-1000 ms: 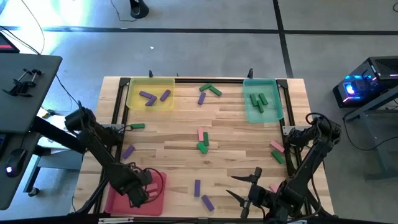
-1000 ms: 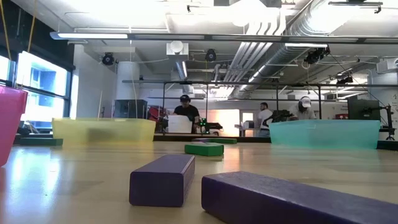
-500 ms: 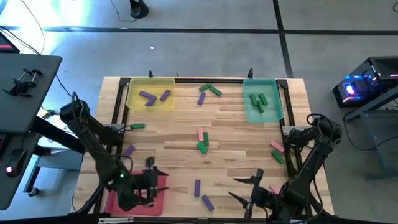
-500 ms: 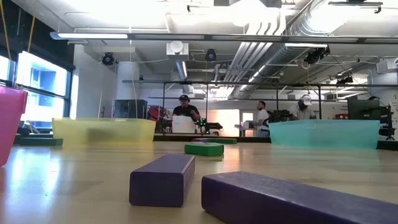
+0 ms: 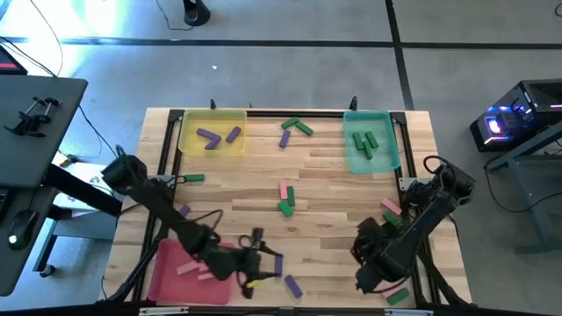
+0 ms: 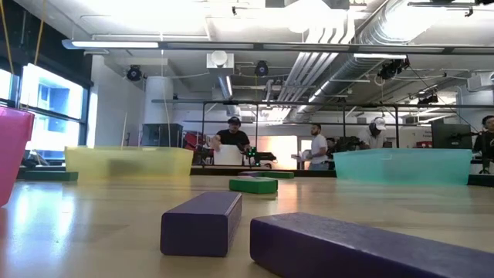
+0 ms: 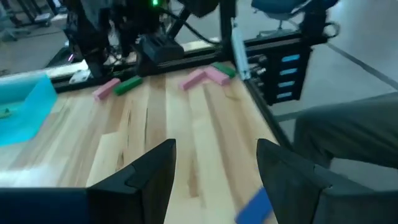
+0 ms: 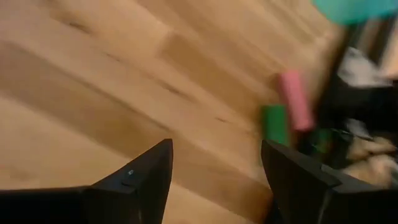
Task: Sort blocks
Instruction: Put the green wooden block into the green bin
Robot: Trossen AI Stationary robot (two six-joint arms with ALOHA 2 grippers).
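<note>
While both dark arms hung low over the front of the wooden desk [image 5: 334, 180], small blocks lay all over it. The left gripper [image 5: 259, 260] was near the front edge, just beside the red tray [image 5: 162, 279], and its fingers [image 7: 140, 180] stood wide with nothing between them. A purple block [image 5: 277, 264] lay right next to it, and another purple block [image 5: 292, 285] lay a little nearer the front. Two pink blocks [image 5: 189, 268] were inside the red tray. The right gripper [image 5: 362, 248] was over the front right part of the desk, and its fingers [image 8: 140, 180] were wide too, holding nothing. Near the right arm lay a pink block [image 5: 391, 206] and a green block [image 5: 392, 222] close together, and one green block [image 5: 397, 297] lay at the front right corner. In the middle of the desk a pink block [image 5: 283, 190] sat by two green blocks [image 5: 287, 204]. At the back, the yellow tray [image 5: 212, 132] had three purple blocks [image 5: 209, 137] in it, and the teal tray [image 5: 369, 140] had green blocks [image 5: 364, 142] in it. Between those trays lay green blocks [image 5: 299, 126] and a purple one [image 5: 285, 139]. A green block [image 5: 195, 178] and a purple block [image 5: 183, 211] lay on the left side. Far behind the desk, people [image 6: 316, 147] were in the room.
</note>
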